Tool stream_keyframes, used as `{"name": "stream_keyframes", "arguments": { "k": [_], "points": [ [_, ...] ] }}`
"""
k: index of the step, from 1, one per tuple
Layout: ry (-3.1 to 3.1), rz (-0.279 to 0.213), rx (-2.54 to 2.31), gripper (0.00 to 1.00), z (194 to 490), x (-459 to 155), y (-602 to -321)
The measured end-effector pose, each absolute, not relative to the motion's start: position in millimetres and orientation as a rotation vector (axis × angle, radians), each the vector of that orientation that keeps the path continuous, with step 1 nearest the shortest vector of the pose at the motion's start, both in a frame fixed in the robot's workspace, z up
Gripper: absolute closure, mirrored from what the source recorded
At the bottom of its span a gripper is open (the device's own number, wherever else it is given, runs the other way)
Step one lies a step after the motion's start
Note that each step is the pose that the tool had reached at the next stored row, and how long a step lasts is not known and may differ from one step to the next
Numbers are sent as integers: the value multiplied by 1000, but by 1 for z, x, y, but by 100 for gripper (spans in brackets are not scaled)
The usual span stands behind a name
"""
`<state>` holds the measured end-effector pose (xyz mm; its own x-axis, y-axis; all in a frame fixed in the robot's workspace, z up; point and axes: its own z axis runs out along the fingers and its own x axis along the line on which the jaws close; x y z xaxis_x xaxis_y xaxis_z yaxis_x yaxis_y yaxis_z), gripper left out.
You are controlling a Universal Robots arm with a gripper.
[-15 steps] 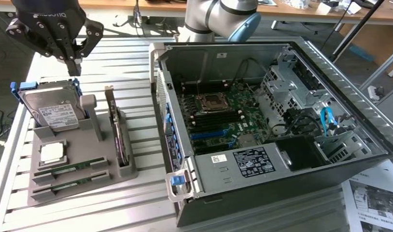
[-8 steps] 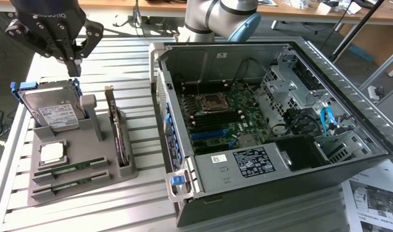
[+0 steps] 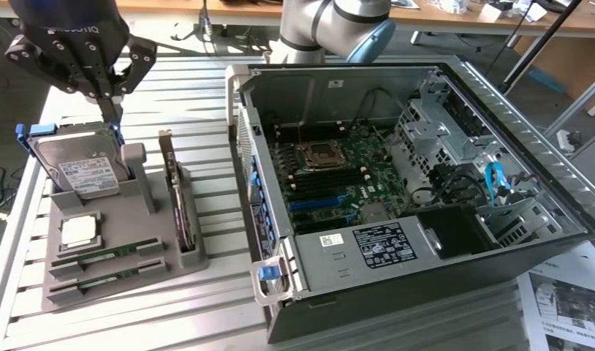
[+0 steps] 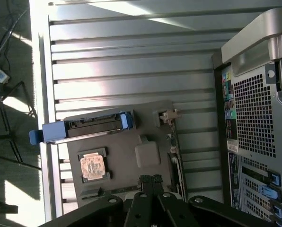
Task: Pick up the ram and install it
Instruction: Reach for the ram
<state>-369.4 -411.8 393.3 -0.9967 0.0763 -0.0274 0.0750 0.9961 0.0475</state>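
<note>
Two ram sticks (image 3: 110, 255) lie slotted in the grey holder (image 3: 146, 219) at six o'clock from the gripper (image 3: 112, 117), whose jaws are pinched together, apparently empty; a clean pick needs them parted and squared across one stick.

Black robot gripper (image 3: 113, 117) above a grey parts holder (image 3: 156, 205), beside an open grey metal computer case (image 3: 493, 117).

The gripper hangs at the exterior view's left with its slim fingers pressed together and nothing between them, the tips just above the upright silver hard drive (image 3: 78, 170) in its blue-edged caddy. In front of the drive on the holder lie a square silver processor chip (image 3: 78, 231) and two long, thin green ram sticks (image 3: 110, 255) seated in parallel slots. A dark expansion card (image 3: 177, 201) stands on edge along the holder's side nearest the case. The holder rests on a slatted metal table (image 3: 195, 88). Inside the case, the green motherboard (image 3: 351, 175) lies exposed.
</note>
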Motion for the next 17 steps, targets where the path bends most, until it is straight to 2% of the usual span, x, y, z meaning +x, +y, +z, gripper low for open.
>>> {"name": "stream_keyframes", "arguments": {
  "k": [17],
  "points": [
    [3109, 72, 118, 89, 393, -369, -433]
  ]
}}
